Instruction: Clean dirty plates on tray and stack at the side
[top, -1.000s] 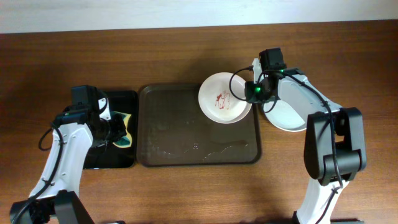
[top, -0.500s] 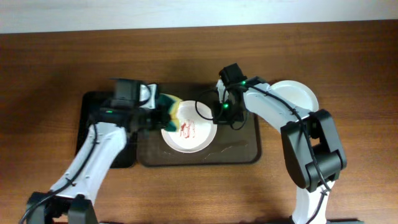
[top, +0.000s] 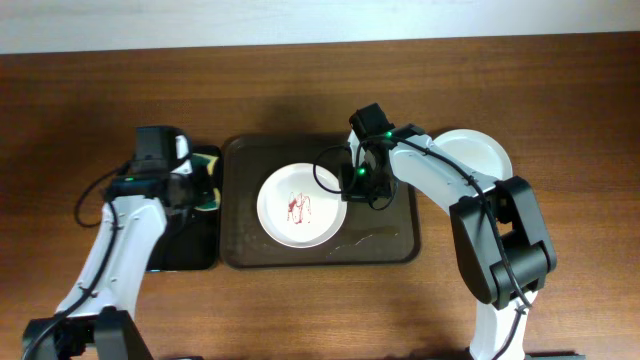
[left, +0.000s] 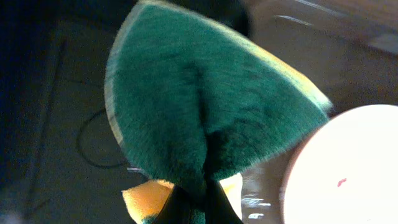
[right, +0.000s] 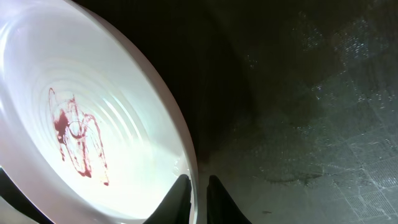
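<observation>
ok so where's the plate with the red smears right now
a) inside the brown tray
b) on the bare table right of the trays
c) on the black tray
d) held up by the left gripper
a: the smeared plate sits inside the brown tray, with the right gripper at its right rim.

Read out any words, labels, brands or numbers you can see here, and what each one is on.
None: no view shows readable text. The plate carries only red smears; the sponge and the tray bear no markings that I can make out.
</observation>
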